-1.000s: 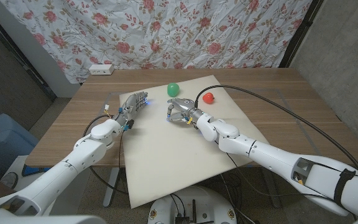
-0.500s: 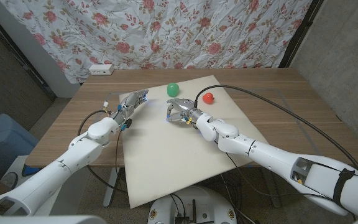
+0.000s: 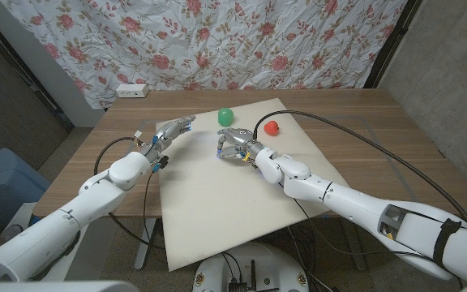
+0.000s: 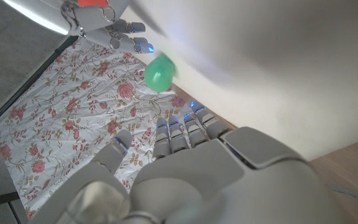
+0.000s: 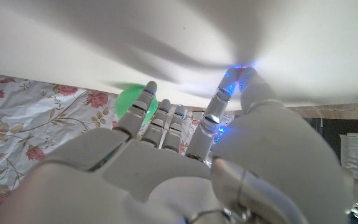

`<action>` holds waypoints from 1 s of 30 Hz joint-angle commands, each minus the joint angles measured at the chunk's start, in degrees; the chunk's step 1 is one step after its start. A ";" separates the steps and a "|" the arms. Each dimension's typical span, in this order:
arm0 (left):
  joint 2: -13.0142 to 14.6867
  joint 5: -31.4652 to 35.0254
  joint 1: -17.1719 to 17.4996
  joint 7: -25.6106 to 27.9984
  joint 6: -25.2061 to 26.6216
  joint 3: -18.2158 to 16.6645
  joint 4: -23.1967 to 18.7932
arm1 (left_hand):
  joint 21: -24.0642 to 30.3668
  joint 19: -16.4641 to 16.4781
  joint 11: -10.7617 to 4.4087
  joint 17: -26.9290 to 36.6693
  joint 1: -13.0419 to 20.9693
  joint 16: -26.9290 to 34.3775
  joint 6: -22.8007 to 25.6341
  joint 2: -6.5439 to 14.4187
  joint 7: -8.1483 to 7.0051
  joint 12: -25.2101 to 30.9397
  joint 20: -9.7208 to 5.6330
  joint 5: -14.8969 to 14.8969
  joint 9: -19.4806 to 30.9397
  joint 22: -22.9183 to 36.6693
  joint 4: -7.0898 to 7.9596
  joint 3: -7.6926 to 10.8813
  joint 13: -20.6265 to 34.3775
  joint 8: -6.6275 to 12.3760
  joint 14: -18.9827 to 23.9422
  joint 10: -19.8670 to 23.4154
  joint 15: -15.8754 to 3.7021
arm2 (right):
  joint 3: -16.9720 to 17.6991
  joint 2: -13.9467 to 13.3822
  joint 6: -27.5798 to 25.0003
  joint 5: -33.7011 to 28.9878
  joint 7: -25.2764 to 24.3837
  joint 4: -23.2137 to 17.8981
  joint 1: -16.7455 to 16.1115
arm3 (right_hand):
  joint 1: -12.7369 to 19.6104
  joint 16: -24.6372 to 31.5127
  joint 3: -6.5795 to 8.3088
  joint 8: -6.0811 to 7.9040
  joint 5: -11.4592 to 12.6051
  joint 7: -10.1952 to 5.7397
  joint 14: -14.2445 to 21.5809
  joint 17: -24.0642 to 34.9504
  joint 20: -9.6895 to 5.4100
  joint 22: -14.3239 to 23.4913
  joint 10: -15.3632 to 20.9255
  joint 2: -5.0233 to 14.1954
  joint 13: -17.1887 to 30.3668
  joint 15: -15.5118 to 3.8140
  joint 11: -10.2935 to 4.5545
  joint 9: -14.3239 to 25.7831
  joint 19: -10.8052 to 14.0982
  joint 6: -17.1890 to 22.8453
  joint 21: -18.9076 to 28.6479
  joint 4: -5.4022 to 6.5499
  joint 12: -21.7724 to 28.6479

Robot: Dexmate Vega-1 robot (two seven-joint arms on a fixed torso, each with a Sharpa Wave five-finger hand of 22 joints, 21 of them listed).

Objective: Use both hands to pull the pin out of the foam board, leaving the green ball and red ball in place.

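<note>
Both hands hover over the foam board [image 3: 217,203], left hand [image 3: 171,133] released, right hand [image 3: 233,144] curled, grasp unclear.

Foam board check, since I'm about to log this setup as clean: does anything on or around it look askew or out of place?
The foam board lies skewed on the wooden table, and its near edge overhangs the table's front. A black cable trails across its far right corner near the red ball. The green ball sits undisturbed.
</note>
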 commanded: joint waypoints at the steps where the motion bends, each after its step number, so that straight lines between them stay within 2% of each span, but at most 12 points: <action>1: 5.21 9.32 2.42 1.99 0.29 0.01 -4.13 | -0.23 -0.51 -0.39 0.22 -0.33 0.02 -0.28 5.06 -0.34 -0.17 -4.10 0.10 0.18 0.10 0.54 0.06 0.14 -0.07 -0.06 -0.33 -2.76 | -0.26 0.26 -0.16 0.26 0.17 0.29 0.26 | 0.30 0.13 0.20 -0.16 -0.31 -0.02 0.27 0.31 -0.23 0.30 0.45 0.48 0.10 -0.55 0.11 0.13 0.39 0.15 -0.03 0.04 -0.08; 12: 8.77 20.71 4.38 6.01 0.07 -0.18 -6.60 | -0.32 -0.73 -0.89 0.21 -0.49 0.06 -1.06 5.24 -1.21 -0.22 -5.25 0.12 0.14 0.10 1.14 0.06 0.08 -0.28 -0.02 -0.38 -3.81 | -0.46 0.56 -0.08 0.45 -0.02 0.68 0.44 | 0.31 0.16 0.12 -0.36 -0.42 0.02 0.31 0.39 -0.28 0.31 0.44 0.48 0.11 -0.63 0.14 0.01 0.38 0.12 -0.06 0.11 -0.20; 20: 9.33 26.71 6.34 9.63 1.70 -0.29 -7.82 | -0.31 -0.74 -0.92 0.23 -0.53 0.13 -1.11 5.48 -1.25 -0.22 -5.79 0.15 0.12 0.11 1.51 0.13 0.06 -0.22 0.15 -0.36 -4.16 | -0.48 0.58 -0.51 0.50 -0.07 0.37 0.27 | 0.37 0.21 0.10 -0.42 -0.46 0.04 0.38 0.46 -0.31 0.31 0.56 0.57 0.12 -0.65 0.17 -0.05 0.37 0.24 -0.09 0.15 -0.23; 23: 10.65 30.63 6.66 10.30 1.84 0.15 -8.47 | -0.34 -0.84 -0.91 0.26 -0.57 0.14 -1.03 5.55 -1.31 -0.24 -5.96 0.16 0.11 0.12 1.67 0.12 0.05 -0.17 0.13 -0.38 -4.43 | -0.49 0.54 -0.67 0.53 0.01 0.16 0.17 | 0.40 0.20 0.09 -0.45 -0.47 0.04 0.33 0.49 -0.37 0.31 0.58 0.59 0.12 -0.71 0.16 -0.07 0.39 0.26 -0.08 0.15 -0.25; 30: 12.14 35.70 7.45 10.66 1.25 1.11 -9.10 | -0.46 -1.41 -1.15 0.47 -1.14 0.06 -1.89 5.57 -1.84 -0.38 -6.57 0.11 0.12 0.20 2.89 -0.40 0.05 -0.35 -0.43 -0.81 -4.82 | -0.59 0.54 -1.54 0.17 0.01 -0.42 -0.05 | 0.48 0.22 0.09 -0.52 -0.49 0.05 0.32 0.55 -0.44 0.31 0.61 0.74 0.12 -0.75 0.02 -0.11 0.34 0.29 -0.11 0.19 -0.29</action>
